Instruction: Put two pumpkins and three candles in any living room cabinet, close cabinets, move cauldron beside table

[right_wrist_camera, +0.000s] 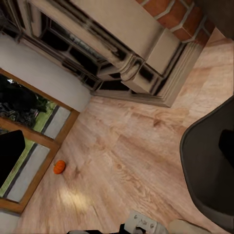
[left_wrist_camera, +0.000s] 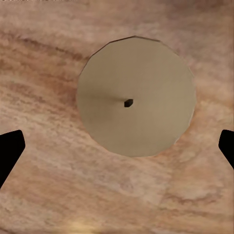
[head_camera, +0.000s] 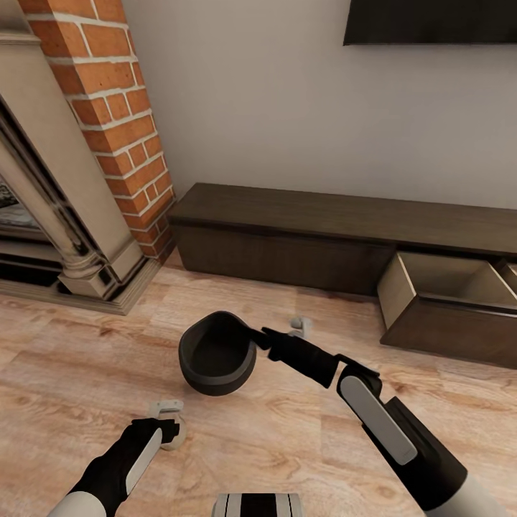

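Note:
The black cauldron [head_camera: 215, 357] sits on the wood floor in front of me, its opening tipped toward the camera. My right gripper [head_camera: 254, 337] is at its right rim and stands open. One finger [right_wrist_camera: 227, 145] is inside the cauldron [right_wrist_camera: 209, 180], the other is well outside the rim. My left gripper [head_camera: 169, 425] hangs open straight above a cream candle [left_wrist_camera: 135, 97], with a dark fingertip on either side of it. A small orange pumpkin [right_wrist_camera: 59, 166] lies on the floor by the window. The dark-brown cabinet [head_camera: 287, 240] runs along the far wall.
One cabinet drawer [head_camera: 445, 294] at the right is pulled open, its pale inside bare. A small pale part of my gripper shows behind my right arm. A fireplace surround [head_camera: 64, 215] and brick column [head_camera: 118, 108] stand at the left.

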Tool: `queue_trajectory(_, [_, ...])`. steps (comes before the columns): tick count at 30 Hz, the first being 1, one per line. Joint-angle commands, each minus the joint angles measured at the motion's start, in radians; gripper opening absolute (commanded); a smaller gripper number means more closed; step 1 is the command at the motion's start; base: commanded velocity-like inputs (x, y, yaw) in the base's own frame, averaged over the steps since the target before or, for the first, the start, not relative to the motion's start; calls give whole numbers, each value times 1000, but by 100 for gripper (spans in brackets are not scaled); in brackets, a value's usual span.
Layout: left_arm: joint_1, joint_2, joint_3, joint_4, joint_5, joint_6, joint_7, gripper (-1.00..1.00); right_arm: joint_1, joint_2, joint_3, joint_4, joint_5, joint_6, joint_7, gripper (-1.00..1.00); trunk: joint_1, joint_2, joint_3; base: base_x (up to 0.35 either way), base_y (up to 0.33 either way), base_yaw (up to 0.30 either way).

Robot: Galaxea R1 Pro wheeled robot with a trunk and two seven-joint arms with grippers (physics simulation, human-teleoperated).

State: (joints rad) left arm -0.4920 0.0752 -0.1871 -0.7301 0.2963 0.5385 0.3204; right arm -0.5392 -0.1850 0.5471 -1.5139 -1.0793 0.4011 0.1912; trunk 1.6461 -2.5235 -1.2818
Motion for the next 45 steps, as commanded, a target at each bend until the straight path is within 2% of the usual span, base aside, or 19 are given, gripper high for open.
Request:
queue_trajectory(1, [0,1,-6,-2,11,3,9,100,0,-3,1,1,-7,-2,5,100,0,0,-1,0,0,0])
queue_trajectory(32, [0,1,-6,-4,11,3,8,100,1,-7,1,6,-7,-13,11,100,0,0,-1,59,12,0])
queue_trajectory(45, [0,1,-5,-11,13,-5,-2,100,1,-7,1,3,-8,-13,17,100,6,-3,-51,0,0,0])
